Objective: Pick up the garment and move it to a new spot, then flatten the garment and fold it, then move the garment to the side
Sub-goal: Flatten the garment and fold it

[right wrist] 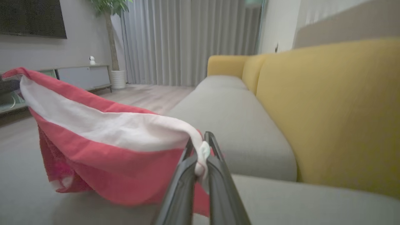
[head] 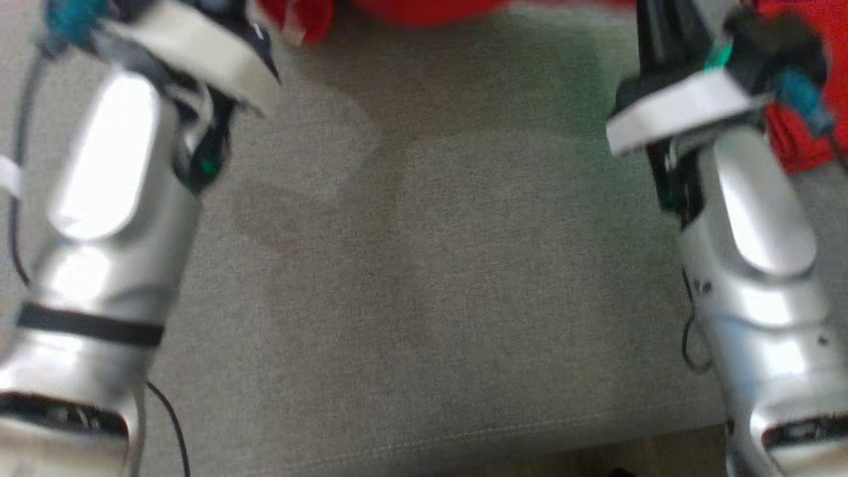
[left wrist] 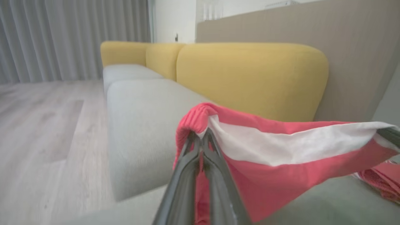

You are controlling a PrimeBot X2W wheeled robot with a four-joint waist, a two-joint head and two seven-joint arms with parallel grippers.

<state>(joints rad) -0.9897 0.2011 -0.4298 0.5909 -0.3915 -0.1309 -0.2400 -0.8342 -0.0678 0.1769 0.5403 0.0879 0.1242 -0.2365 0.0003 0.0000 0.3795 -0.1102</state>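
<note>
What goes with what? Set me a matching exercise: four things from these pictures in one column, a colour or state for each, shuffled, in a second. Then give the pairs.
Column one
1. garment
2. sofa backrest
3. seat cushion
4. left gripper

Column two
A. yellow
B. shut on cloth
C. red with a white band
D. grey

Pairs: 1-C, 2-A, 3-D, 4-B
</note>
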